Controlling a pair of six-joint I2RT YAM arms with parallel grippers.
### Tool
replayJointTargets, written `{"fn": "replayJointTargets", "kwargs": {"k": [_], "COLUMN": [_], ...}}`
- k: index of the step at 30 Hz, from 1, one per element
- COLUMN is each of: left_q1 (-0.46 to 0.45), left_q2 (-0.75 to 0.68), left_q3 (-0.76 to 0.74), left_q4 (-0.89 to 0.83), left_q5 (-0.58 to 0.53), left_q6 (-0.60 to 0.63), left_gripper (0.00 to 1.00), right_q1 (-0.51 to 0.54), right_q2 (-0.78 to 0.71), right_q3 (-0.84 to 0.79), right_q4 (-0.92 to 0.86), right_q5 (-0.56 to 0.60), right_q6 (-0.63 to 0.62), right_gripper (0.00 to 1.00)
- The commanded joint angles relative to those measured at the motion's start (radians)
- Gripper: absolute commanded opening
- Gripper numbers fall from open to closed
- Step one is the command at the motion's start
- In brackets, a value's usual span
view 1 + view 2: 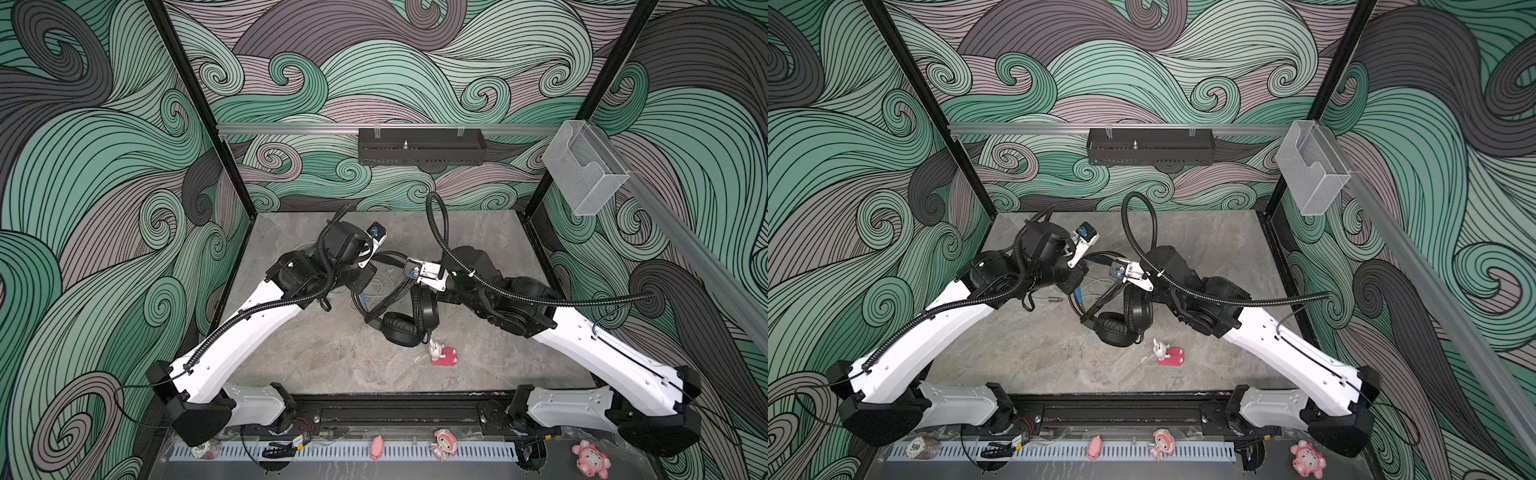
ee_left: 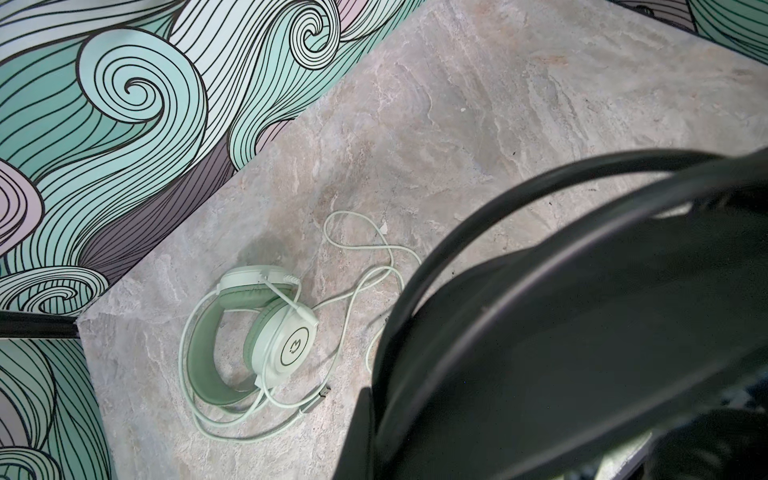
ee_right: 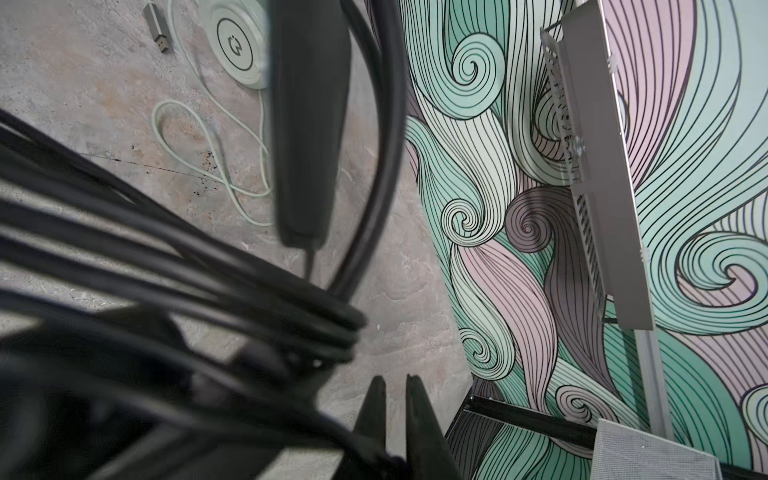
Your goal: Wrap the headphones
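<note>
Hold black headset (image 1: 401, 328) firm in clenched left gripper (image 1: 361, 284); with right gripper (image 3: 394, 380) barely parted and empty, pinch cable bundle (image 3: 249, 291) just beside it, then draw loops snug.

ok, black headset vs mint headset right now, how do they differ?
Place: black headset at the centre of the table; mint headset by a wall. Cable: black cable bunched in several strands; mint cable sprawled loose. Both are corded over-ears.

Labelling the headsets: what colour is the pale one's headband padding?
Dull sage-green padding, darker than the whitish-mint earcups; clearest in the left wrist view.
</note>
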Motion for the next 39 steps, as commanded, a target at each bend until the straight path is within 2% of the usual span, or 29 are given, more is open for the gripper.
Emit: {"fn": "replayJointTargets", "kwargs": {"k": [1, 11, 16, 22, 26, 28, 32, 36, 39], "left_q1": [-0.005, -0.005, -0.005, -0.005, -0.004, -0.003, 0.001, 0.009, 0.025], "left_q2": [-0.011, 0.029, 0.070, 0.109, 0.151, 0.172, 0.221, 0.285, 0.348], "left_q3": [0.037, 0.066, 0.101, 0.116, 0.130, 0.149, 0.193, 0.240, 0.287], "left_q4": [-0.036, -0.052, -0.082, -0.098, -0.108, -0.123, -0.153, -0.170, -0.172], "left_q5": [0.030, 0.040, 0.034, 0.048, 0.050, 0.049, 0.047, 0.050, 0.051], "left_q6": [0.011, 0.005, -0.008, -0.024, -0.039, -0.049, -0.076, -0.109, -0.147], "left_gripper": [0.00, 0.00, 0.00, 0.00, 0.00, 0.00, 0.00, 0.00, 0.00], "right_q1": [-0.035, -0.096, -0.163, -0.213, -0.228, -0.241, -0.279, -0.360, -0.392], "right_q2": [-0.030, -0.037, -0.050, -0.065, -0.059, -0.055, -0.046, -0.045, -0.054], "right_q3": [-0.015, -0.071, -0.134, -0.190, -0.204, -0.203, -0.168, -0.109, -0.070], "right_q4": [-0.003, 0.006, 0.026, 0.052, 0.052, 0.047, 0.005, -0.060, -0.096], "right_q5": [0.001, -0.083, -0.157, -0.210, -0.206, -0.191, -0.151, -0.164, -0.155], "right_q6": [0.064, 0.130, 0.196, 0.264, 0.300, 0.335, 0.432, 0.557, 0.590], "right_gripper": [0.14, 0.17, 0.22, 0.34, 0.39, 0.45, 0.55, 0.65, 0.74]}}
